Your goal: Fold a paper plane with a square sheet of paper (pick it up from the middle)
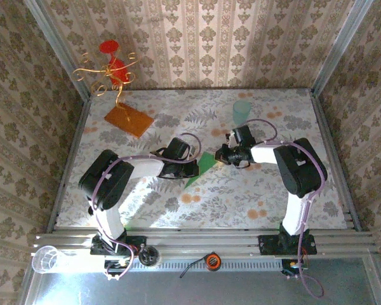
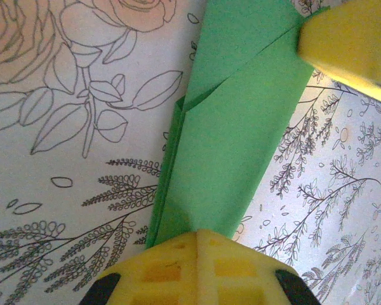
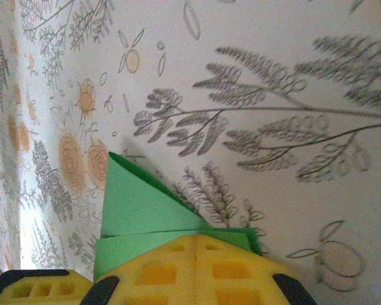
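Both closed, the yellow-padded left gripper [image 2: 200,244] and right gripper [image 3: 193,244] pin the green folded paper plane [image 2: 228,140] mid-way across the floral table [image 1: 254,194]; uneven sliding could skew its crease.

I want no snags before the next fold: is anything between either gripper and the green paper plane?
Nothing visible. The left gripper and the right gripper both sit shut, pads right against the paper plane, with just the flowered tablecloth around it.

Paper plane [image 1: 202,166] plain green; table [image 1: 241,194] white, grey-and-orange floral print; board [image 1: 128,119] orange-brown; cup [image 1: 241,112] pale teal.
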`<action>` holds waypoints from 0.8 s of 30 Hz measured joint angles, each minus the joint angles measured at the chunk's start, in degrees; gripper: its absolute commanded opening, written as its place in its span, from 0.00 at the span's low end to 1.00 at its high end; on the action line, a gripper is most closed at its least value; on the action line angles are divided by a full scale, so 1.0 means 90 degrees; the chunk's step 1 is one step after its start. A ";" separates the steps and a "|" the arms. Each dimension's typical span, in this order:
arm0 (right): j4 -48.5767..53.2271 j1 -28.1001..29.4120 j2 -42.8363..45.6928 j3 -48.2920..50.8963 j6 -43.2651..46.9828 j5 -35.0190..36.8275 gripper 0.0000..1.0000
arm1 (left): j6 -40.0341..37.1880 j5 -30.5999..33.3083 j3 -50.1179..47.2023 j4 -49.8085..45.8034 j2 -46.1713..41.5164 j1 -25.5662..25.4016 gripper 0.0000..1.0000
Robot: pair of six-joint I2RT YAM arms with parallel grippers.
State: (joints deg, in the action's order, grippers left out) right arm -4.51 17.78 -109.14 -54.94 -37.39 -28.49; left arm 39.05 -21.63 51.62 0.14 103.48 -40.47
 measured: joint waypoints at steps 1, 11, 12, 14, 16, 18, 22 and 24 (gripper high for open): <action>0.0002 -0.0032 -0.0002 -0.0002 0.0022 0.0000 0.00 | 0.0000 -0.0002 0.0000 0.0000 0.0000 0.0000 0.00; -0.0134 -0.0168 -0.0051 0.0029 0.0058 -0.0112 0.00 | -0.0002 -0.0019 0.0036 -0.0036 0.0000 -0.0002 0.00; -0.0187 -0.0199 -0.0056 0.0051 0.0063 -0.0148 0.00 | -0.0002 -0.0019 0.0036 -0.0036 0.0000 -0.0007 0.00; -0.0333 -0.0274 -0.0063 0.0112 0.0063 -0.0216 0.00 | -0.0002 -0.0022 0.0036 -0.0036 0.0000 -0.0007 0.00; -0.0408 -0.0345 -0.0068 0.0136 0.0063 -0.0243 0.00 | -0.0002 -0.0024 0.0036 -0.0036 0.0000 -0.0007 0.00; -0.0471 -0.0415 -0.0068 0.0148 0.0063 -0.0231 0.00 | -0.0002 -0.0049 0.0036 -0.0063 0.0000 -0.0007 0.00; -0.0488 -0.0517 -0.0058 0.0148 0.0066 -0.0192 0.00 | -0.0005 -0.0073 0.0134 -0.0243 0.0000 -0.0007 0.00; -0.0452 -0.0534 -0.0005 0.0151 0.0068 -0.0075 0.00 | -0.0005 -0.0080 0.0197 -0.0389 0.0000 -0.0007 0.00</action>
State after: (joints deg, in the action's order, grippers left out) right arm -8.58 12.97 -109.19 -53.58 -36.77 -29.17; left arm 39.00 -22.35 53.39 -3.36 103.48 -40.53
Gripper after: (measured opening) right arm 0.063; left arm 0.065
